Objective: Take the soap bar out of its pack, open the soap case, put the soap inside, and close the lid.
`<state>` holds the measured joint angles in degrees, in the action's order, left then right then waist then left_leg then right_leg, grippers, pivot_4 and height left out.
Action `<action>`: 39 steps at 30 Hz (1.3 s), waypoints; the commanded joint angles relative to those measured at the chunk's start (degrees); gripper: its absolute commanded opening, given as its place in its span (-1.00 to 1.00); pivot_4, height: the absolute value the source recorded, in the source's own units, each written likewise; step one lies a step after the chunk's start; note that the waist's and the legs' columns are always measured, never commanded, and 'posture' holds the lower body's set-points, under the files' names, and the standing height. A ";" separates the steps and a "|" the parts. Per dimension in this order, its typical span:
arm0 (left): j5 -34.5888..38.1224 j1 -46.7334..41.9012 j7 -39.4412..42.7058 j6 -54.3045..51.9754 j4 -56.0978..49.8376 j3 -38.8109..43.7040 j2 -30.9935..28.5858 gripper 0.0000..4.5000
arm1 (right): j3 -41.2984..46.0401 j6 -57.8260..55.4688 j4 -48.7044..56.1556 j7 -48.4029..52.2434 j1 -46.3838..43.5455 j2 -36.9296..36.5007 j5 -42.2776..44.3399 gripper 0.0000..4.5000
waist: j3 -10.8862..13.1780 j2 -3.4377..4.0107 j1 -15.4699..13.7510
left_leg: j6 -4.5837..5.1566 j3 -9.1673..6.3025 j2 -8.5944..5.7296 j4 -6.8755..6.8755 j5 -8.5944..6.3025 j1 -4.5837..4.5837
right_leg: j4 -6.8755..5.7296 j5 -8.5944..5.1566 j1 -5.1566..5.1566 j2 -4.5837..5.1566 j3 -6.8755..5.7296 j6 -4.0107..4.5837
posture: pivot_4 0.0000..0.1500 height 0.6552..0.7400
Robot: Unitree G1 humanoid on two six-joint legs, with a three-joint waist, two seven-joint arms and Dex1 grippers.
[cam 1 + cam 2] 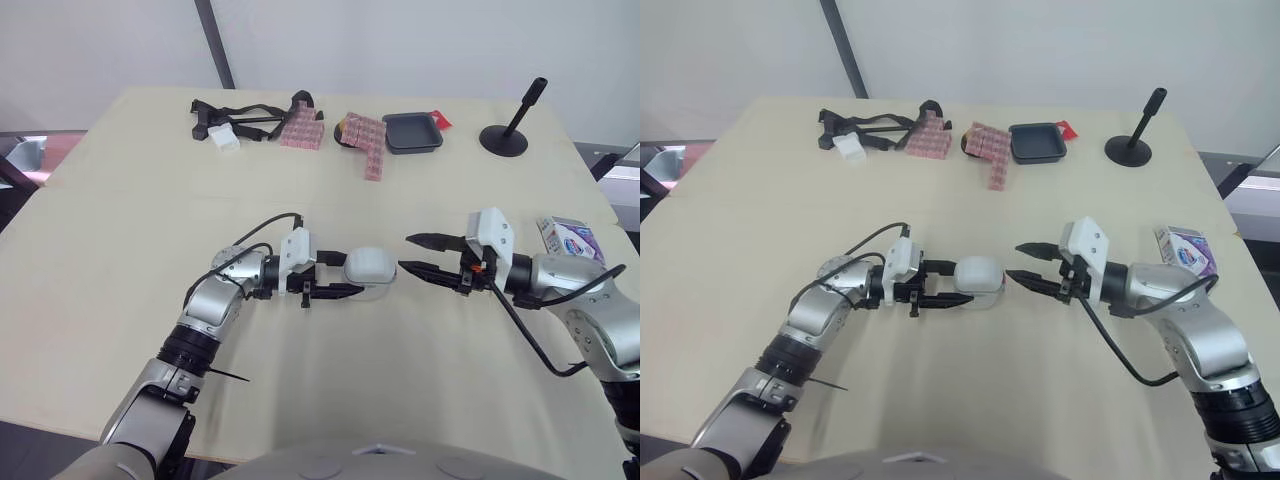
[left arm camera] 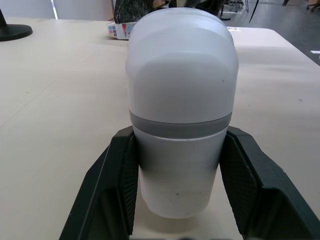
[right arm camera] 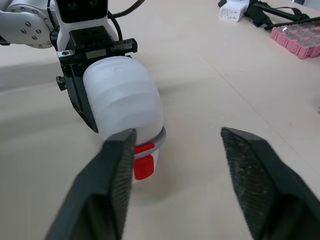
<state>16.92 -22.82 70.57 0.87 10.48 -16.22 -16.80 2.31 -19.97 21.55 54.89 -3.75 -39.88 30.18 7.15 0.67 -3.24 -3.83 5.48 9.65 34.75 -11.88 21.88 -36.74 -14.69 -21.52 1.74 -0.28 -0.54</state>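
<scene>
One white, grey-banded soap case (image 1: 370,270)

One table (image 1: 120,220) carried everything. Two grippers were over it, the left gripper (image 1: 355,278) and the right gripper (image 1: 404,252), each with two black fingers, so four fingers in all. There was one white soap case (image 1: 370,270) and one soap pack (image 1: 570,238). Along the far edge the small pink blocks lay in two groups, a left pink cluster (image 1: 300,132) and a right pink cluster (image 1: 365,140); the single blocks were too small to count. Also there were one black tray (image 1: 412,132), one small red item (image 1: 440,119), one black stand (image 1: 505,135), one white charger (image 1: 224,137) and one bundle of black straps (image 1: 250,115).
</scene>
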 commanded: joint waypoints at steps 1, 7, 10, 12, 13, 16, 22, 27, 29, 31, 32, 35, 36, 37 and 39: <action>1.51 -0.52 0.08 -0.11 -1.89 1.52 -0.38 -0.19 | 0.84 6.30 -0.45 1.23 2.26 -0.43 -3.76 0.84 | 0.00 0.00 0.02 | 0.00 0.00 0.00 0.01 0.00 0.00 | 0.00 0.00 -0.01 0.01 0.00 0.00 | 1.00 1.00; 0.75 -0.43 0.30 0.46 -1.66 0.94 -0.91 -0.19 | 3.17 10.15 -1.12 4.84 5.08 0.66 -0.50 0.99 | 0.00 0.00 0.28 | 0.01 0.01 0.00 0.03 0.00 -0.02 | -0.03 0.00 0.01 0.01 0.02 0.00 | 1.00 1.00; 0.85 -0.31 0.34 0.38 -1.76 0.94 -1.10 -0.19 | 3.02 13.22 -1.05 7.80 6.25 0.38 -0.49 0.99 | 0.00 -0.01 0.28 | 0.02 0.00 0.01 0.03 0.00 -0.02 | -0.04 0.00 0.01 0.00 0.01 0.00 | 1.00 1.00; 0.96 -0.29 0.31 -0.87 -2.11 0.87 -1.48 -0.19 | 2.07 15.53 -1.30 10.13 7.67 -0.17 -1.47 0.99 | 0.00 -0.01 0.24 | 0.03 0.00 0.01 0.04 0.00 -0.01 | -0.04 0.00 0.01 0.01 0.01 0.00 | 1.00 1.00; 1.03 -0.34 0.27 -1.76 -2.29 0.83 -1.70 -0.19 | 1.59 16.69 -1.55 11.06 8.24 -0.38 -2.22 0.99 | 0.00 -0.01 0.19 | 0.03 0.00 0.01 0.04 -0.01 -0.01 | -0.04 0.00 0.01 0.01 0.00 0.00 | 1.00 1.00; 3.29 -0.70 -1.18 -8.33 -4.29 1.73 -2.15 -0.19 | 0.94 18.17 -1.64 11.99 9.21 -0.39 -2.83 0.99 | 0.00 -0.01 0.35 | 0.06 0.00 0.01 0.05 -0.02 -0.01 | -0.04 0.00 0.01 0.02 -0.01 0.01 | 1.00 1.00; 15.87 -2.50 -6.28 -42.94 -14.68 4.06 -7.16 -0.19 | 0.86 17.86 -2.16 11.14 9.20 0.23 -2.79 0.99 | 0.01 -0.01 0.52 | 0.07 0.00 0.02 0.13 0.01 -0.19 | -0.28 -0.03 -0.12 0.01 0.02 0.06 | 1.00 1.00; 26.55 -4.40 -14.31 -68.11 -18.15 9.53 -7.89 -0.19 | 0.78 17.68 -2.27 11.16 8.95 0.29 -2.68 0.99 | 0.01 -0.01 0.33 | 0.08 0.03 -0.03 0.14 0.01 -0.23 | -0.26 -0.17 -0.17 0.03 0.05 0.29 | 1.00 1.00; 28.78 -5.19 -17.71 -77.38 -17.87 11.05 -7.99 -0.19 | 0.72 17.55 -2.29 11.27 8.94 0.38 -2.43 0.99 | 0.01 -0.01 0.25 | 0.08 0.02 -0.03 0.14 0.01 -0.22 | -0.25 -0.17 -0.17 0.03 0.04 0.29 | 1.00 1.00; 30.60 -5.53 -19.86 -84.14 -17.23 12.51 -7.81 -0.19 | 0.50 17.26 -2.21 11.47 9.08 0.42 -2.16 0.99 | 0.01 -0.01 0.31 | 0.08 0.03 -0.04 0.13 0.01 -0.20 | -0.24 -0.17 -0.17 0.02 0.06 0.29 | 1.00 1.00; 30.69 -5.54 -21.46 -87.32 -16.15 13.65 -7.29 -0.19 | 0.33 17.15 -2.08 11.55 9.31 0.45 -2.10 0.99 | 0.01 -0.01 0.32 | 0.07 0.03 -0.05 0.13 0.01 -0.14 | -0.23 -0.16 -0.17 0.02 0.07 0.29 | 1.00 1.00; 29.48 -5.39 -26.33 -92.79 -12.62 16.84 -4.92 -0.19 | 0.02 16.95 -1.61 11.63 10.17 0.58 -1.98 0.99 | 0.01 -0.01 0.17 | 0.07 0.02 -0.06 0.12 0.01 0.10 | -0.18 -0.14 -0.15 0.02 0.05 0.25 | 1.00 1.00; 29.01 -5.25 -27.24 -92.79 -12.07 17.10 -4.56 -0.19 | -0.02 16.92 -1.57 11.58 10.30 0.63 -1.95 0.99 | 0.01 -0.01 0.14 | 0.07 0.00 -0.06 0.12 0.01 0.11 | -0.14 -0.14 -0.12 0.02 0.03 0.24 | 1.00 1.00; 28.45 -5.31 -28.19 -93.04 -11.37 17.21 -4.32 -0.19 | -0.07 16.90 -1.62 11.52 10.30 0.67 -1.97 0.99 | 0.01 -0.01 0.12 | 0.07 -0.01 -0.06 0.12 0.01 0.12 | -0.10 -0.13 -0.10 0.02 0.03 0.23 | 1.00 1.00; 27.16 -5.24 -29.53 -91.85 -9.86 16.73 -4.21 -0.19 | -0.23 17.04 -1.77 11.47 10.43 0.79 -2.15 0.99 | 0.01 -0.01 0.14 | 0.07 -0.02 -0.07 0.11 0.01 0.07 | -0.02 -0.10 0.00 0.02 0.02 0.17 | 1.00 1.00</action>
<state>46.67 -28.22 44.19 -91.27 -0.67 0.55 -20.37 1.43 -3.35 18.82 66.32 6.62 -39.07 27.22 7.15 0.65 -3.09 -3.76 5.46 9.58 34.84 -11.87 21.89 -36.70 -14.78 -21.44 1.76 -0.27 -0.39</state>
